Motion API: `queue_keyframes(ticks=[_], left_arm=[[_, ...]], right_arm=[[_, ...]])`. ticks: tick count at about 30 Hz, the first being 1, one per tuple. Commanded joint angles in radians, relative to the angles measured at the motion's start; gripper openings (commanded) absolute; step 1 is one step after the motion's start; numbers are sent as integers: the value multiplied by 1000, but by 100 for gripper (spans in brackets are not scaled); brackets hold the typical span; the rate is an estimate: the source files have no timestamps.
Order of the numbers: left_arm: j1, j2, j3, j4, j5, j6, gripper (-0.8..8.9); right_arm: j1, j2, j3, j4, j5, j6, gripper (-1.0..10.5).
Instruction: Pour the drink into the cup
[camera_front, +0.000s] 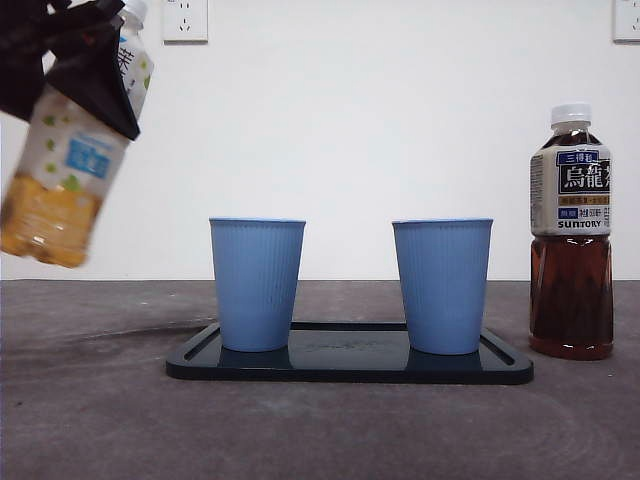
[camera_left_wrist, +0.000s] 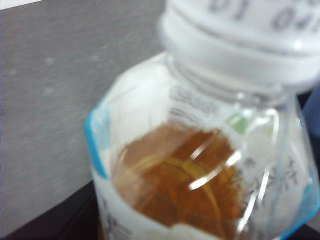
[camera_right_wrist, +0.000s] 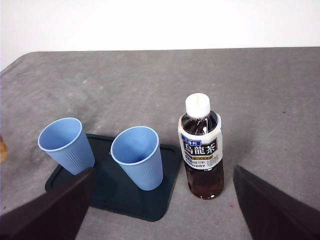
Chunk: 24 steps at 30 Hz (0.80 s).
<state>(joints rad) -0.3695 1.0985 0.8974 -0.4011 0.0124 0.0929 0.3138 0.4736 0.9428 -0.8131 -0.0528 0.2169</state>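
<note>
A black tray (camera_front: 350, 368) lies on the grey table (camera_front: 100, 430), carrying two blue cups that stand upright and apart: one cup (camera_front: 257, 284) at the tray's left end in the front view, the other cup (camera_front: 441, 285) at its right end. Bare tray shows between them. Just off the tray's right end, a dark oolong tea bottle (camera_front: 571, 232) stands upright on the table with its white cap on, near but not touching the tray.

The left gripper (camera_front: 85, 60) clamps the amber drink bottle (camera_front: 70, 150) around its upper body, holding it in the air above the table's left side, well clear of the tray. The bottle's long axis tilts, capped neck up and toward the cups, base down and away. The left wrist view shows its white cap (camera_left_wrist: 250, 35) on and amber liquid inside.

The right gripper (camera_right_wrist: 162, 200) hovers with jaws spread wide above the tea bottle, gripping nothing. Open table lies all around the tray.
</note>
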Motion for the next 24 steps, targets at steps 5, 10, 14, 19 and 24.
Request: queue_keyframes(ticks=[5,10,14,19,24], left_arm=[[-72,95,207,-203,-225,162,244],[-142,198,321,-310,-400,221,245],[-207,292,403,-373,-518,267,244],[-276,402,470,-437,-644,275,245],[-324,491,486,-484,-765,289,245]], right_arm=[[5,6,16,4,1,7,442],[5,6,14,3,0,8,442],[5,6,12,-3,0,8,442],[5,6,12,-8,0,8,442],[5,6,11,-25,0,7,442]])
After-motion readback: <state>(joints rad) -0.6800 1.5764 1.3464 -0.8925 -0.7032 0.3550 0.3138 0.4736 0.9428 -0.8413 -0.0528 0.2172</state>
